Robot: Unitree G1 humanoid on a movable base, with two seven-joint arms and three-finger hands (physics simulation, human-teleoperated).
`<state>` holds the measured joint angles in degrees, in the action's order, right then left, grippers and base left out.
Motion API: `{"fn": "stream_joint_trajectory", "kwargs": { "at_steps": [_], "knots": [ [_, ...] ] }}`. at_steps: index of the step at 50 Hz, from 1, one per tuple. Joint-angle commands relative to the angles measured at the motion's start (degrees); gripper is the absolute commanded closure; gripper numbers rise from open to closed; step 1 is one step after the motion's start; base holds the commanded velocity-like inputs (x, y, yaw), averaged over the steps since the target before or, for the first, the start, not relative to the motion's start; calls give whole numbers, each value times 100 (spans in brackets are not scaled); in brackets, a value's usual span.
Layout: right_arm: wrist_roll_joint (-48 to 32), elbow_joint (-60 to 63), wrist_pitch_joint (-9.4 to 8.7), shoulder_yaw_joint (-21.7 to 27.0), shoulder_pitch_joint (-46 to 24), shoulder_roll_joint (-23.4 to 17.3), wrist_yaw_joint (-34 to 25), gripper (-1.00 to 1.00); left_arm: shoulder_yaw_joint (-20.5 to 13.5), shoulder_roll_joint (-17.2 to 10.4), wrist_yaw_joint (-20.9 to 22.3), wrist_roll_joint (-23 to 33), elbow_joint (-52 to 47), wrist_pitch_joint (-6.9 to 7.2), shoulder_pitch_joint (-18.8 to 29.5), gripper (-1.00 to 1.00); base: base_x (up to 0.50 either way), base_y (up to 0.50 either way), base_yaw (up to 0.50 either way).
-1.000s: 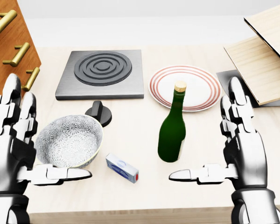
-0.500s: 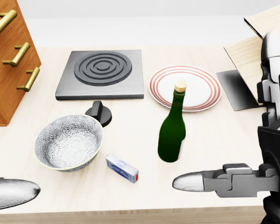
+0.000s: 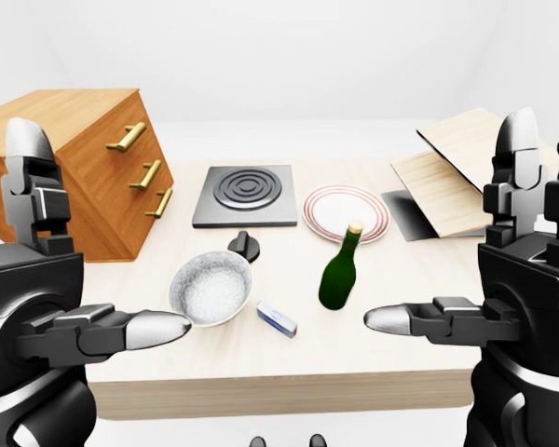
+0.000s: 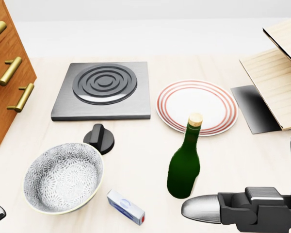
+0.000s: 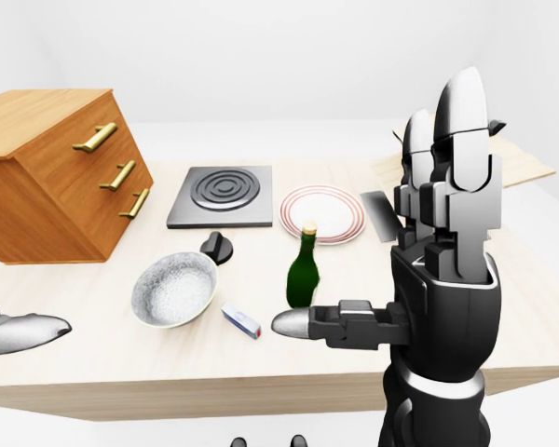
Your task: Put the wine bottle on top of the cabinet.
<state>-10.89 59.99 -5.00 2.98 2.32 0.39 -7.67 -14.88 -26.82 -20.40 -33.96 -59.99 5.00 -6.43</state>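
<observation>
The green wine bottle (image 4: 184, 165) with a cork stands upright on the light table, just below a striped plate. The wooden cabinet (image 3: 84, 168) with brass handles sits at the table's left end, its flat top bare. My left hand (image 3: 98, 233) is raised at the left of the left-eye view, fingers up and thumb out, holding nothing. My right hand (image 5: 377, 209) stands the same way to the right of the bottle. Its thumb (image 4: 203, 208) points at the bottle's base from the lower right without touching.
A dark hob plate (image 4: 104, 87), a black knob (image 4: 99, 138), a patterned bowl (image 4: 63, 177) and a small blue-white box (image 4: 125, 207) lie left of the bottle. The red-ringed plate (image 4: 196, 107) is above it. Wooden boards (image 4: 276, 73) lean at the right.
The head view has moved in, so everything sits lower and larger. Both hands have spread outwards: the left has almost left the head view, the right shows only its thumb.
</observation>
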Motion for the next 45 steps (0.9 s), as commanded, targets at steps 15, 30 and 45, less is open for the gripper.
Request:
{"fn": "stream_joint_trajectory", "kwargs": {
  "at_steps": [15,30,45],
  "knots": [
    [155,0,0,-13,-59,5,106,-100,179,-362,-393,-289,-1,0,-223,-100,50,0,0],
    [-231,0,0,-189,-17,-82,37,-100,184,-175,-232,-157,-1,0,-319,-100,6,5,0],
    [-290,0,0,-93,-7,1,-66,-100,159,-57,-146,-118,-1,0,-245,-100,3,50,0]
  ]
}}
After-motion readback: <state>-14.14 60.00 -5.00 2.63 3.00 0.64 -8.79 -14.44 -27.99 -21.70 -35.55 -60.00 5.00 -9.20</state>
